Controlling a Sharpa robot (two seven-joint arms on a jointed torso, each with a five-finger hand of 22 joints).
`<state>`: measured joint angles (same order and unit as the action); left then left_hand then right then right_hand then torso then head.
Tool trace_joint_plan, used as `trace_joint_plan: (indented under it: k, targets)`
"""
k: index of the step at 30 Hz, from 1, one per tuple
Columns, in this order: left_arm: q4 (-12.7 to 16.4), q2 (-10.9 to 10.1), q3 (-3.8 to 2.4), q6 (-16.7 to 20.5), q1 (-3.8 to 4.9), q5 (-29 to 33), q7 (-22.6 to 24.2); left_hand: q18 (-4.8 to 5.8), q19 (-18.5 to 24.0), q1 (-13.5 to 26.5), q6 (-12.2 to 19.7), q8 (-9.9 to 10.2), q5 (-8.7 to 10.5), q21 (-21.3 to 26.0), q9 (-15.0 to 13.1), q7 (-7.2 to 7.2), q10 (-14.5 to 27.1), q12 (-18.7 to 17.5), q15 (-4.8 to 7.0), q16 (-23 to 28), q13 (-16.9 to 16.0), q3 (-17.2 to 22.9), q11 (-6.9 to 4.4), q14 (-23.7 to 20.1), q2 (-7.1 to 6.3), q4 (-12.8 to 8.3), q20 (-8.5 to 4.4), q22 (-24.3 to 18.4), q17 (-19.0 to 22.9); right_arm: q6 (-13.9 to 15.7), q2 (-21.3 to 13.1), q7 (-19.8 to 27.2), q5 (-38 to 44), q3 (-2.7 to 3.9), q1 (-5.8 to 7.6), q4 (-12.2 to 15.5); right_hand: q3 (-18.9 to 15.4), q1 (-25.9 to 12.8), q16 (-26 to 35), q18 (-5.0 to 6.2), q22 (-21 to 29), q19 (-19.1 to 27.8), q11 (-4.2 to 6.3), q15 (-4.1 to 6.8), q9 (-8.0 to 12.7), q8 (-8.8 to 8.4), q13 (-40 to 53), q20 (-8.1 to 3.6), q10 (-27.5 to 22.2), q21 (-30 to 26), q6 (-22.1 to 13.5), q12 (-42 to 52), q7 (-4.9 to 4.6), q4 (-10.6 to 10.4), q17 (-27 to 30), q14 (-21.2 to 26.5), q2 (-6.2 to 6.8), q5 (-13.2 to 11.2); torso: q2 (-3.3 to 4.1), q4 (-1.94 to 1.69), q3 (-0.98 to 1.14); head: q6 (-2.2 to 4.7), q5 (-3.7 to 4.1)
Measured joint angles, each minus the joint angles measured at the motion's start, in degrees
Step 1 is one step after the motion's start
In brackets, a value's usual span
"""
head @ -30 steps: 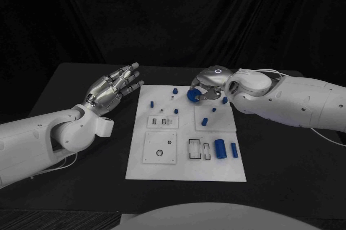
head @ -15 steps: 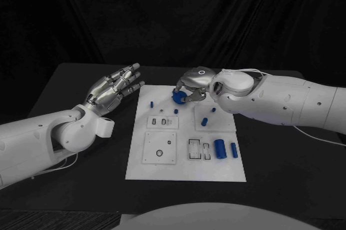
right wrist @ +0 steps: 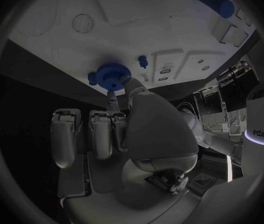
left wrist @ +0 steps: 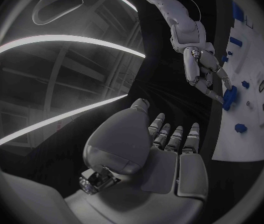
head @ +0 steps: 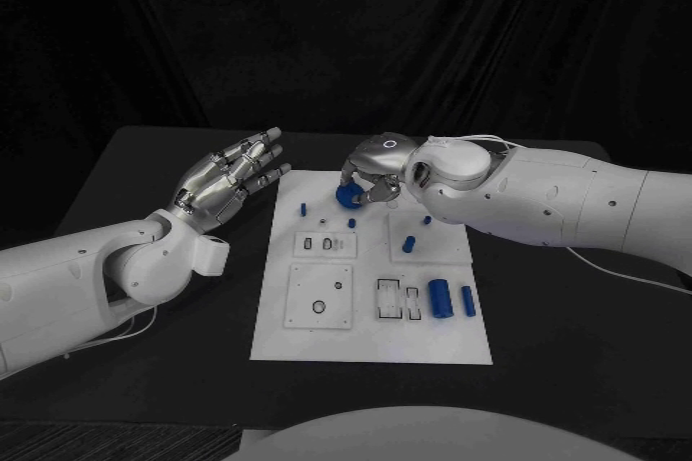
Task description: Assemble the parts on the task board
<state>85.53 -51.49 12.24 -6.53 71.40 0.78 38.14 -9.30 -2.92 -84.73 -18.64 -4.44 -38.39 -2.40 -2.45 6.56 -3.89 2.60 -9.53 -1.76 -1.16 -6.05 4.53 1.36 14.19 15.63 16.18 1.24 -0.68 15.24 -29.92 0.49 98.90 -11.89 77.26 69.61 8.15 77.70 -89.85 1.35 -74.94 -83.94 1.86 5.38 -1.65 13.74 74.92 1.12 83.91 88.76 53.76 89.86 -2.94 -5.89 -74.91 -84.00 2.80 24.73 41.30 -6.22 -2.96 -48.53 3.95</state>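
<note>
The white task board (head: 372,326) lies lengthwise in the middle of the black table. My right hand (head: 379,169) hovers over the board's far left part and pinches a blue gear (head: 346,194) at its fingertips. The right wrist view has the gear (right wrist: 111,75) just above the board (right wrist: 138,20), by a small blue peg (right wrist: 143,60). My left hand (head: 225,181) is held open beside the board's far left corner, fingers spread, holding nothing. From the left wrist I see its palm (left wrist: 163,149), with the right hand (left wrist: 203,67) and gear (left wrist: 229,98) beyond.
Small blue pegs (head: 304,209) (head: 410,245) stand on the board's far half. Two blue cylinders (head: 440,299) (head: 467,300) lie near its right edge, beside rectangular slots (head: 391,297). Square plates with holes (head: 320,296) sit on the left half.
My right hand has carried the blue gear leftward across the far end of the board. The left hand has stayed where it was.
</note>
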Motion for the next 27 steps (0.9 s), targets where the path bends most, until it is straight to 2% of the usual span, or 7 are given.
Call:
trace_joint_plan:
  k: [1, 2, 7, 10, 12, 20, 27]
  targets:
    - [0.0, 0.02, 0.0, -0.01, 0.0, 0.0, -0.02, 0.0, 0.0, 0.0, 0.0, 0.0, 0.0, 0.0, 0.0, 0.0, 0.0, 0.0, 0.0, 0.0, 0.0, 0.0, 0.0, 0.0, 0.0, 0.0, 0.0, 0.0, 0.0, -0.04, 0.12, 0.04, 0.0, 0.0, 0.0, -0.15, 0.0, -0.01, 0.0, 0.0, 0.0, 0.0, 0.0, 0.0, 0.0, 0.06, 0.0, 0.0, 0.0, 0.0, -0.13, 0.0, -0.06, 0.0, 0.0, 0.0, 0.02, 0.0, 0.0, 0.01, 0.0, -0.03, 0.08]
    - [-0.01, 0.04, 0.0, -0.03, 0.0, 0.0, -0.05, 0.0, 0.0, 0.0, 0.0, 0.0, 0.0, 0.0, 0.0, 0.0, 0.0, 0.0, 0.0, 0.0, 0.0, 0.0, 0.0, 0.0, 0.0, 0.0, 0.0, 0.0, 0.0, -0.1, 0.29, 0.08, -0.01, 0.0, 0.0, -0.37, 0.0, -0.22, 0.0, 0.0, 0.0, 0.0, 0.0, 0.0, 0.0, 2.0, 0.0, 0.0, 0.0, 0.0, -0.44, 0.0, -0.24, 0.01, 0.0, 0.0, 0.22, -0.32, 0.0, 0.01, 0.0, -0.05, 0.11]
    - [-0.01, 0.1, 0.0, -0.12, 0.0, 0.0, -0.18, 0.0, 0.0, 0.0, 0.0, 0.0, 0.0, 0.0, 0.0, 0.0, 0.0, 0.0, 0.0, 0.0, 0.0, 0.0, 0.0, 0.0, 0.0, 0.0, 0.0, 0.0, 0.0, -0.28, 0.96, 0.22, -0.03, 0.0, 0.01, -1.14, 0.44, -0.28, 0.0, 0.0, 0.01, 0.0, -0.23, 0.0, -0.71, 2.53, 0.0, 0.0, 0.18, -0.3, -2.28, 0.0, -0.35, -0.13, 0.0, 0.0, 0.15, -1.62, 0.0, 0.03, 0.02, -0.15, 0.16]
    - [-0.01, 0.1, 0.0, -0.18, 0.0, 0.0, -0.26, 0.0, 0.0, 0.0, 0.0, 0.0, 0.0, 0.0, 0.0, 0.0, 0.0, 0.0, 0.0, 0.0, 0.0, 0.0, 0.0, 0.0, 0.0, 0.0, 0.0, 0.0, 0.01, -0.37, 1.23, 0.34, -0.03, 0.01, 0.01, -1.5, 0.68, -0.66, 0.0, 0.01, 0.01, -0.07, -0.42, -0.05, -15.94, 0.03, 0.0, 0.34, -0.01, -0.73, -4.67, 0.0, -0.39, -0.36, 0.0, 0.0, -0.23, -3.55, 0.0, 0.05, 0.03, -0.18, 0.14]
    - [-0.01, 0.1, 0.0, -0.21, 0.0, 0.0, -0.33, 0.0, 0.0, 0.0, -0.12, -0.12, 0.0, 0.0, 0.0, 0.12, -0.1, 0.0, -0.02, 0.0, 0.0, 0.0, 0.1, 0.02, 0.0, 0.0, 0.0, 0.0, 0.01, -0.41, 1.37, 0.42, -0.04, 0.01, 0.01, -1.66, 1.2, -1.0, 0.0, 0.0, 0.01, 0.01, -0.42, -0.38, -18.94, -2.11, 0.0, 0.42, -0.01, -1.13, -6.99, 0.0, -0.31, -0.44, 0.0, 0.06, -0.56, -4.39, 0.0, 0.07, 0.03, -0.19, 0.09]
    - [-0.02, 0.11, 0.0, -0.33, 0.0, 0.0, -0.62, 0.0, 0.0, 0.0, -0.21, -0.22, 0.0, 0.0, 0.0, 0.21, -0.19, 0.23, -0.21, 0.0, 0.0, 0.0, 0.19, 0.21, 0.0, 0.0, 0.0, 0.0, 0.01, -0.42, 1.53, 0.64, -0.04, 0.01, 0.01, -1.81, 1.45, -1.64, 0.0, 0.01, 0.02, 0.01, -0.42, -0.38, -16.94, -6.21, 0.0, 0.42, -0.01, -1.13, -10.37, 0.0, 0.66, -0.36, 0.0, 0.06, -0.29, -7.5, 0.0, 0.08, 0.04, -0.24, 0.06]
    - [-0.09, 0.23, 0.0, -0.45, 0.0, 0.0, -0.87, 0.0, 0.0, 0.0, -0.21, -0.22, -0.21, 0.0, 0.0, 0.2, -0.19, 0.23, -0.21, 0.0, 0.0, 0.32, 0.19, 0.21, 0.0, 0.01, 0.0, 0.0, 0.01, -0.15, 1.37, 0.73, -0.12, 0.0, 0.01, -1.79, -0.38, -5.05, 0.0, 0.01, 0.02, 0.01, -0.19, -0.38, -15.69, -7.34, 0.0, 0.42, 0.22, -1.36, -10.61, 0.0, 0.9, -2.65, 0.0, 0.06, -0.25, -14.59, -0.01, 0.1, 0.08, -0.3, 0.1]
